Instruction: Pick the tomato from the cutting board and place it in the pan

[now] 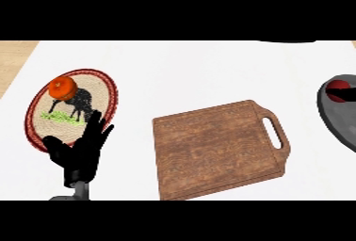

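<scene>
The wooden cutting board [215, 148] with a handle slot lies in the middle of the counter, and nothing is on it. A grey pan [334, 120] is cut off by the right edge. A red round thing [338, 85], which looks like the tomato, rests inside the pan near its upper rim, with a black fingertip of my right hand over it. My left hand [82, 153] stands open at the lower left, fingers up, overlapping the lower rim of a plate and holding nothing. Of my right hand only a black finger shows, at the right edge.
A woven round plate [97, 80] with a red rim and an animal picture lies at the left. An orange-red fruit [64, 87] sits on its upper part. A wooden strip [14, 61] runs along the counter's far left.
</scene>
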You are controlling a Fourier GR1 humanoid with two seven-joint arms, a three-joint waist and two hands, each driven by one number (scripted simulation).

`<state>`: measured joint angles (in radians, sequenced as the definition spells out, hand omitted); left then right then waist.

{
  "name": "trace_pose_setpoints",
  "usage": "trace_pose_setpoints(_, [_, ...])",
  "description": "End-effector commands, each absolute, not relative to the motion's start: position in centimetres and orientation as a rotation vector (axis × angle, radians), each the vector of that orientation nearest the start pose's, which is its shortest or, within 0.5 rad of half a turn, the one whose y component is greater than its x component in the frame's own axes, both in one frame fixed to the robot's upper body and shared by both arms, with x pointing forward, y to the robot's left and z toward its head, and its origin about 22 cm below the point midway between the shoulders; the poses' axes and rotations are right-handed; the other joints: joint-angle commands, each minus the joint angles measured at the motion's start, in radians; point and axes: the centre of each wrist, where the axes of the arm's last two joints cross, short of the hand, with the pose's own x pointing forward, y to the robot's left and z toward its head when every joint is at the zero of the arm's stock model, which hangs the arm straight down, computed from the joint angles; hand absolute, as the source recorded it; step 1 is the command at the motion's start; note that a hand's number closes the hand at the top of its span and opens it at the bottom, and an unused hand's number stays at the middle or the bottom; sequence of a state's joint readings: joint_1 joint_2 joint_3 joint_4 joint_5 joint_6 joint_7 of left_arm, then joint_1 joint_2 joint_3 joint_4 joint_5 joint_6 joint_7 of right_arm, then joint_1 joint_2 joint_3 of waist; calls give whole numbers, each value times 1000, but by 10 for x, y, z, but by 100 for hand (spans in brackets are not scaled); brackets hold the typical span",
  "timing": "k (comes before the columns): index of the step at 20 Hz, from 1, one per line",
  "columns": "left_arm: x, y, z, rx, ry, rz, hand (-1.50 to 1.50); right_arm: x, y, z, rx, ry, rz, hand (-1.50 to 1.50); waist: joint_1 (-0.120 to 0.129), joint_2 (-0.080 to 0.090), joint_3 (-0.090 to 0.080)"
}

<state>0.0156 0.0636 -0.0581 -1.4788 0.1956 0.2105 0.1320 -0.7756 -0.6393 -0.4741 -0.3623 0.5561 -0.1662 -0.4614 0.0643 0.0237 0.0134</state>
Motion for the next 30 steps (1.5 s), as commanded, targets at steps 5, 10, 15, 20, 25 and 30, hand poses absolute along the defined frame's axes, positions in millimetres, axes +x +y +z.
trace_pose_setpoints(5, [228,235,-34,68,-1248,235,0,338,-502,85,-568,-1695,5,-150,-30,-2,-6])
trace_pose_setpoints(10, [232,238,-34,50,-1244,247,0,298,-548,102,-396,-1729,-2,-150,-43,-6,-8])
trace_pose_setpoints(15, [219,233,-48,56,-1236,263,0,260,-569,81,-231,-1770,-9,-150,-48,-9,-8])
trace_pose_setpoints(20, [228,253,-40,61,-1242,258,0,242,-575,70,-182,-1761,49,-150,-58,-17,-10])
trace_pose_setpoints(25, [222,253,-35,75,-1225,267,0,210,-600,86,-246,-1738,37,-150,-57,-18,-10])
trace_pose_setpoints(30, [212,257,-34,77,-1225,260,0,202,-594,65,-296,-1735,-1,-150,-58,-22,-11])
